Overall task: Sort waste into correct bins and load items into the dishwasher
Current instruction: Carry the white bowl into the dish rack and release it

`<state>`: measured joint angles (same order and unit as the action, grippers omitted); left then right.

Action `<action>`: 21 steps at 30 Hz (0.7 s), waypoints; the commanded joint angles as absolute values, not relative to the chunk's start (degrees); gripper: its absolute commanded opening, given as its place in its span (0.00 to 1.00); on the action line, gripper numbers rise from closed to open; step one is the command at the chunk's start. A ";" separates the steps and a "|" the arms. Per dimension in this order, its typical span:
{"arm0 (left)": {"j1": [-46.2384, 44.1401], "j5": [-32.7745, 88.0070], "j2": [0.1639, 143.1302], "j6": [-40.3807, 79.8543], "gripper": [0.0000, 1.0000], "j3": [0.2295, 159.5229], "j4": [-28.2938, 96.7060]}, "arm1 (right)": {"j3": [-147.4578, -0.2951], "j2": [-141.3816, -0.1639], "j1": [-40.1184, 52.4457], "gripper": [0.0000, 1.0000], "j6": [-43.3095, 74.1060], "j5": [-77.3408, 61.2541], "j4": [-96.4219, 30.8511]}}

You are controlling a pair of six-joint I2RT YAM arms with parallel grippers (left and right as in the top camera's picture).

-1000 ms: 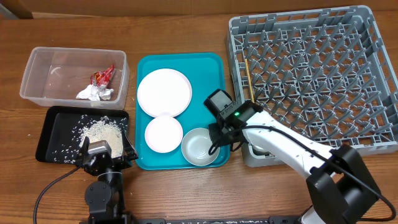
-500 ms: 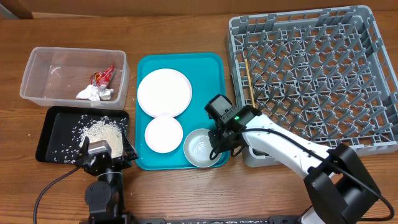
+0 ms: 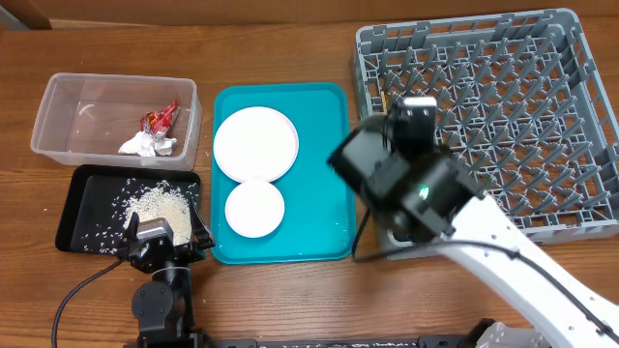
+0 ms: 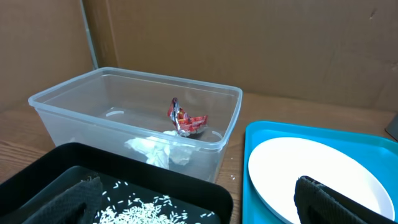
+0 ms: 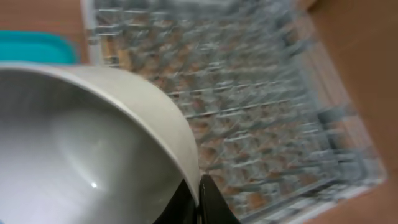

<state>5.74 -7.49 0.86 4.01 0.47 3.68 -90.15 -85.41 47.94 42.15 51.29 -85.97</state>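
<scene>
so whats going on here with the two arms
The right gripper is clamped on the rim of the white bowl and holds it in the air near the grey dish rack. A large plate and a smaller plate lie on the teal tray. The red wrapper and tissue sit in the clear tub, and the rice in the black tray. The left gripper is open, holding nothing.

White bowl [image 5: 93, 143] hangs tilted, rim gripped, near grey pegged rack [image 3: 484, 116] at the table's right edge.
</scene>
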 commanded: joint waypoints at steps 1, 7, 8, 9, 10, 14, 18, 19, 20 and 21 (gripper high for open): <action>5.98 -7.64 0.27 2.96 1.00 0.27 3.62 | -90.02 -87.31 50.13 0.04 60.07 66.26 -96.12; 5.98 -7.64 0.27 2.96 1.00 0.27 3.62 | -85.62 -91.57 41.60 0.04 60.97 65.45 -92.73; 5.98 -7.64 0.27 2.96 1.00 0.27 3.62 | -85.52 -92.64 40.34 0.04 59.88 64.75 -91.98; 5.98 -7.64 0.27 2.96 1.00 0.27 3.62 | -85.52 -94.96 38.48 0.04 58.26 64.55 -91.26; 5.98 -7.64 0.27 2.96 1.00 0.27 3.62 | -85.52 -96.51 37.78 0.04 58.30 65.43 -91.26; 5.98 -7.64 0.27 2.96 1.00 0.27 3.62 | -85.52 -102.00 37.26 0.04 58.35 66.41 -90.35; 5.98 -7.64 0.27 2.96 1.00 0.27 3.62 | -85.52 -105.49 37.26 0.04 58.28 66.54 -89.58; 5.98 -7.64 0.27 2.96 1.00 0.27 3.62 | -85.52 -105.84 37.26 0.04 58.26 66.98 -89.65; 5.98 -7.64 0.27 2.96 1.00 0.27 3.62 | -85.52 -106.24 37.26 0.04 58.11 68.38 -89.65; 5.98 -7.64 0.27 2.96 1.00 0.27 3.62 | -85.52 -106.41 37.26 0.04 58.04 69.41 -89.62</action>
<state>5.74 -7.49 0.86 4.03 0.47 3.68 -85.58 -106.30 37.17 57.98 65.06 -89.65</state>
